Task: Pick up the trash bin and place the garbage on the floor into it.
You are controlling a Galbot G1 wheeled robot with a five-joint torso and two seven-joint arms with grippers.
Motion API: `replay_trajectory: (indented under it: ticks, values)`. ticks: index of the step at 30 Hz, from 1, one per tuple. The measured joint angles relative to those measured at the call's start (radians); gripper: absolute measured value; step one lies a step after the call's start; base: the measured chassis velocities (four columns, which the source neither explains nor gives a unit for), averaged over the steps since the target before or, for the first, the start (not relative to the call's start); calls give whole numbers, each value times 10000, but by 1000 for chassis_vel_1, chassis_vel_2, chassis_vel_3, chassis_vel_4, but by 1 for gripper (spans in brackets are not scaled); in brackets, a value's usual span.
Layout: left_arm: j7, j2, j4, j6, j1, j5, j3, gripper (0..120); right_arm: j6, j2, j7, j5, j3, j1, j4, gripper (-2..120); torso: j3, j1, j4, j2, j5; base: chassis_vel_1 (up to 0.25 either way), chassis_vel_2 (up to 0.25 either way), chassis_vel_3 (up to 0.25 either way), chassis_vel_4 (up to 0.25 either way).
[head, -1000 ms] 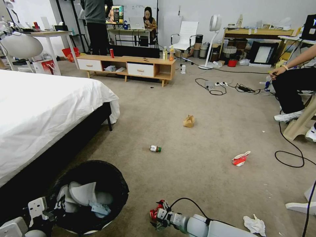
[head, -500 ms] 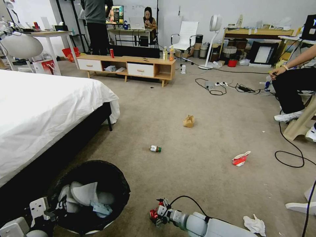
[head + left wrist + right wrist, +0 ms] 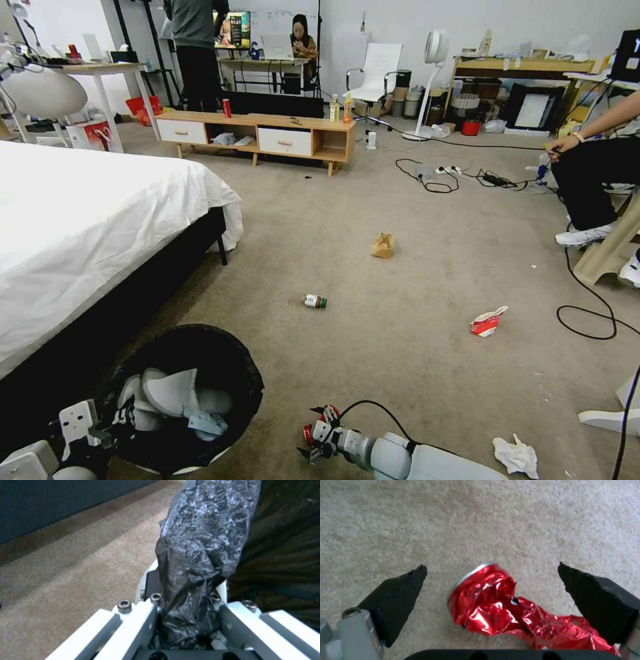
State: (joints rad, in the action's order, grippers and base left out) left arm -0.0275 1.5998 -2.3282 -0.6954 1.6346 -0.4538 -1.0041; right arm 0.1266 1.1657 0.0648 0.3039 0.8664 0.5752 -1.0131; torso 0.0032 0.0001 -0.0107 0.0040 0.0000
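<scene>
The left gripper (image 3: 186, 620) is clamped on the bagged rim of the trash bin (image 3: 183, 400), which sits beside the bed (image 3: 80, 220). Just beside the bin, the right gripper (image 3: 490, 590) hangs low over the floor (image 3: 400, 280) with its black fingers (image 3: 400, 590) spread wide to either side of the crushed red can (image 3: 486, 600). A good grasp likely needs the fingers sunk to carpet level before closing, squeezing the can's round end, not its thin torn tail.

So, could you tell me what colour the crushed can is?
Shiny red crushed can, clearest in the right wrist view.
</scene>
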Motion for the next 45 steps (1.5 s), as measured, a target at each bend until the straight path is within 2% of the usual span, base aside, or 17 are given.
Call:
replay_trajectory:
  ticks: [9,22,31,32,33,35,36,39,40,42,45]
  values:
    - [0,9,14,0,-25,1,20,7,69,-9,28,84,-99,89,211,100,0,0,-1,0,0,0,0,0,0]
    - [62,82,-55,7,95,61,66,7,459,773,271,37,-393,-61,1407,97,0,0,1,0,0,0,0,0,0]
    - [80,85,-131,17,141,55,26,7,459,866,345,69,-398,-45,1545,95,0,0,0,0,-1,0,0,0,0]
    - [82,86,-157,20,158,47,19,7,459,850,353,79,-397,18,1543,83,0,0,-1,-1,0,0,0,0,0]
    - [82,86,-157,20,158,47,19,7,459,850,353,79,-397,18,1543,83,0,0,-1,-1,0,0,0,0,0]
    - [82,86,-174,20,151,49,42,7,458,815,364,81,-412,69,1508,73,0,0,0,-2,0,0,0,0,0]
    - [82,86,-174,20,151,49,42,7,458,815,364,81,-412,69,1508,73,0,0,0,-2,0,0,0,0,0]
    - [92,86,-174,20,138,66,81,7,459,763,382,89,-452,110,1488,59,0,0,-1,-2,0,0,0,0,0]
    - [92,86,-174,20,138,66,81,7,459,763,382,89,-452,110,1488,59,0,0,-1,-2,0,0,0,0,0]
    - [104,85,-162,20,124,87,110,7,463,718,419,137,-493,130,1485,48,0,0,1,-2,1,0,0,0,0]
    - [105,84,-137,20,102,98,129,7,465,653,431,188,-512,142,1432,47,0,0,0,-2,1,0,0,0,0]
